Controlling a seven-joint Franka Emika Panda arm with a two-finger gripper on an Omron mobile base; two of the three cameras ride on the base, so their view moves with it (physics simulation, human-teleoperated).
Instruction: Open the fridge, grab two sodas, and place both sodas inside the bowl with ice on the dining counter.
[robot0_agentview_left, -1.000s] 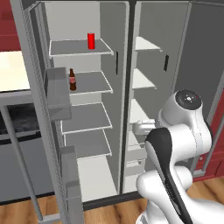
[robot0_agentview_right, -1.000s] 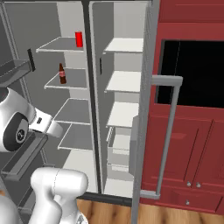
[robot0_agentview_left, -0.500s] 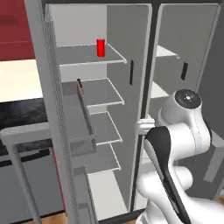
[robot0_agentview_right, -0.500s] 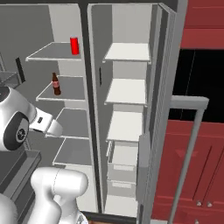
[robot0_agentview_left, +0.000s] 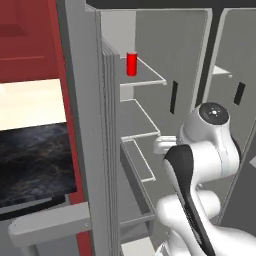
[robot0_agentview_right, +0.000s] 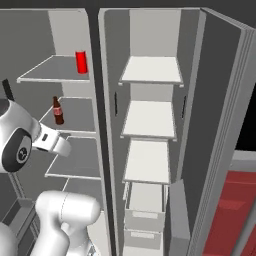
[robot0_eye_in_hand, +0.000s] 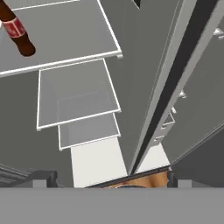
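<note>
Gripper (robot0_eye_in_hand: 105, 181) wide open and empty before the opened fridge (robot0_agentview_right: 150, 125), can (robot0_agentview_right: 81, 62) on the top shelf, bottle (robot0_agentview_right: 58, 110) just below, both sodas ungrabbed, bowl trip undone.

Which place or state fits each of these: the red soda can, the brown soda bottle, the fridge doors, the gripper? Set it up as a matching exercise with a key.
Things:
1. red soda can
2. brown soda bottle
3. fridge doors
4. gripper

Places or states:
A. swung open
B. top shelf of the left compartment
C. open and empty, pointing down the shelves
D. second shelf down, left compartment

Pairs: 1-B, 2-D, 3-A, 4-C
</note>
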